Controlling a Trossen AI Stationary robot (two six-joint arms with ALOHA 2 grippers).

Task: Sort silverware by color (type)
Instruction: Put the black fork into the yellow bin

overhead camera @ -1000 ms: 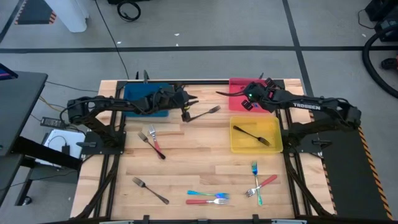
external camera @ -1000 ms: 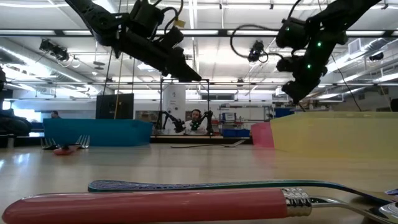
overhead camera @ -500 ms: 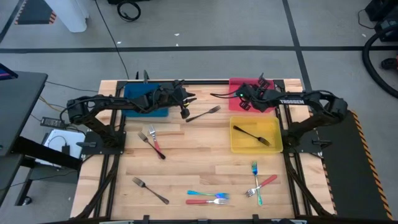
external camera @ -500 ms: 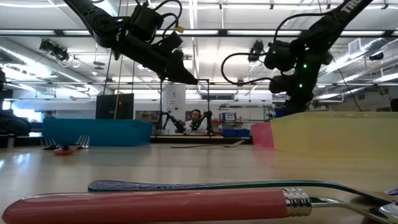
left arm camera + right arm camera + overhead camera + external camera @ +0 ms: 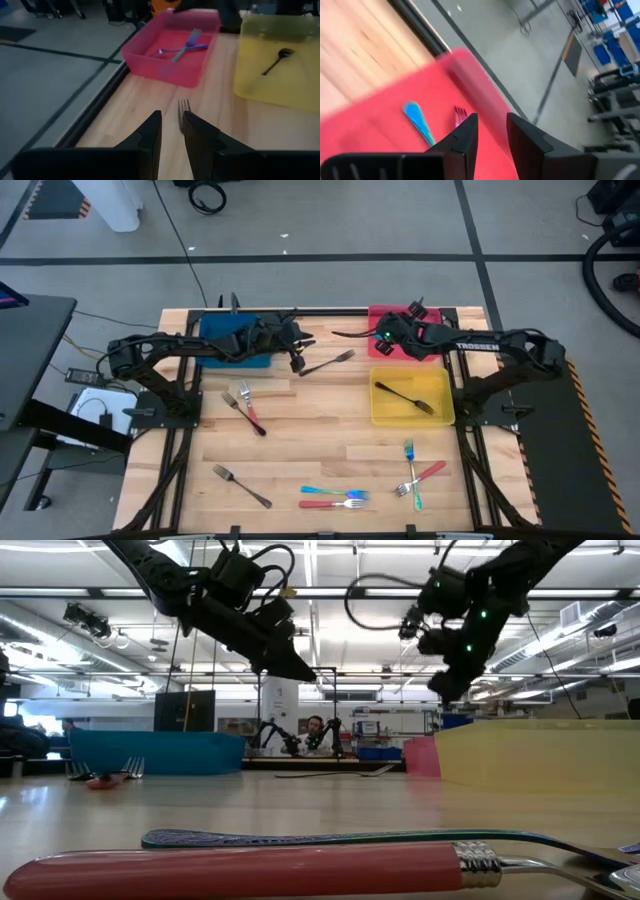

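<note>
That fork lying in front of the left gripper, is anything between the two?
Nothing visible. In the left wrist view the dark grey fork lies on bare wood just beyond the left gripper, whose fingers stand slightly apart. The red tray and yellow tray sit farther off, past the fork.

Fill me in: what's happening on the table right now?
Forks are being sorted into trays. The right gripper hovers open over the red tray, which holds blue and purple forks. The left gripper hovers above a grey fork lying on the wood beside the blue tray. One dark fork lies in the yellow tray; several forks lie unsorted.
</note>
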